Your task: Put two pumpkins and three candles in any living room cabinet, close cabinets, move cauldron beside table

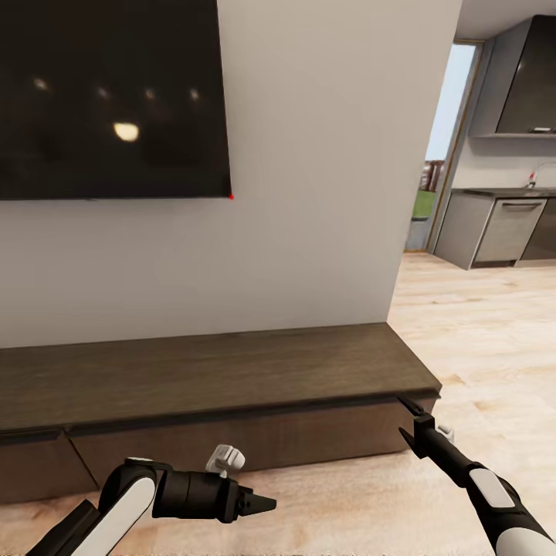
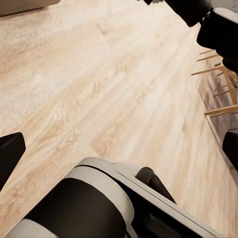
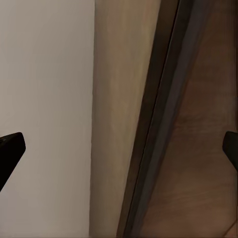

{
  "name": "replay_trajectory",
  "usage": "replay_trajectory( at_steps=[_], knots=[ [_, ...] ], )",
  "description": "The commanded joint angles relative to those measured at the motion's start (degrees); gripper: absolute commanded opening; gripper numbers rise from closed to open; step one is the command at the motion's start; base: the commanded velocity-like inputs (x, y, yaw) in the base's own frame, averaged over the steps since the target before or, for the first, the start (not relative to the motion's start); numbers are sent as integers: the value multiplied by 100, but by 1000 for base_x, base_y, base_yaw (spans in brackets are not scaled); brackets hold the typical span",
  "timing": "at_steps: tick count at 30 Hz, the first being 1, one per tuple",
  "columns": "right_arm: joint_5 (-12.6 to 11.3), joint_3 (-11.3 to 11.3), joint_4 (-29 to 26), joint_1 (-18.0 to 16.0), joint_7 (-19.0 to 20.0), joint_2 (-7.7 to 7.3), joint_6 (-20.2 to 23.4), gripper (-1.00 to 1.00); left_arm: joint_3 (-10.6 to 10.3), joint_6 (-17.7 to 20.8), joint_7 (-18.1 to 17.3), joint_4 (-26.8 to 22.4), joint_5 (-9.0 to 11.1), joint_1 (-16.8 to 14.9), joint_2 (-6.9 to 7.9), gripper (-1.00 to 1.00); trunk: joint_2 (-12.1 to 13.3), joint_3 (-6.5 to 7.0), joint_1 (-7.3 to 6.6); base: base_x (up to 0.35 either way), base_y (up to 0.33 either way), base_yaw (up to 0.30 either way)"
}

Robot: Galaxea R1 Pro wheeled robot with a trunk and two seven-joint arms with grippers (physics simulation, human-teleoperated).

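Observation:
The cabinet (image 1: 216, 371) is a long, low, dark brown unit against the white wall, with plain drawer fronts (image 1: 232, 440) under its top. My right gripper (image 1: 409, 421) is open at the cabinet's right front corner, just under the top's edge. In the right wrist view its fingertips (image 3: 10, 148) stand wide apart around a dark cabinet edge (image 3: 158, 129). My left gripper (image 1: 266, 506) hangs low in front of the cabinet's middle, pointing right. It is open and holds nothing, its fingertips (image 2: 10, 153) spread over bare wooden floor (image 2: 99, 89).
A large dark TV (image 1: 108, 100) hangs on the wall above the cabinet. To the right the pale wood floor (image 1: 479, 340) runs into a kitchen with grey cupboards (image 1: 502, 232). Pale wooden furniture legs (image 2: 218, 89) stand on the floor at the right edge of the left wrist view.

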Motion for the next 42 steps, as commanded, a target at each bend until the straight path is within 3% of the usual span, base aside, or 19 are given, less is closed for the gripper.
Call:
replay_trajectory(
  at_steps=[1, 14, 29, 33, 42],
  knots=[
    [-14, -28, 3, -5, 5, 2, 43, 100, -4, 11, -23, -1, -11, -5, 3, 100, -44, -24, 21, 0, 0, 0],
    [-16, -33, 10, -5, 31, 2, 50, 100, -4, 10, -24, -2, -14, -5, 3, 100, -565, -257, 307, 0, 0, 0],
    [-27, -223, 11, -5, 80, -69, 417, 100, -13, 10, -31, -4, -12, -5, 3, 100, -586, -590, 346, 0, 0, 0],
    [-30, -228, 9, -5, 252, -108, 569, 100, -13, 10, -32, -9, -11, -5, 3, 100, -592, -678, 356, 0, 0, 0],
    [-25, -227, 9, -5, 524, -222, 917, 100, -12, 10, -30, -19, -12, -5, 5, 100, -592, -678, 356, 2, 0, 0]
  ],
)
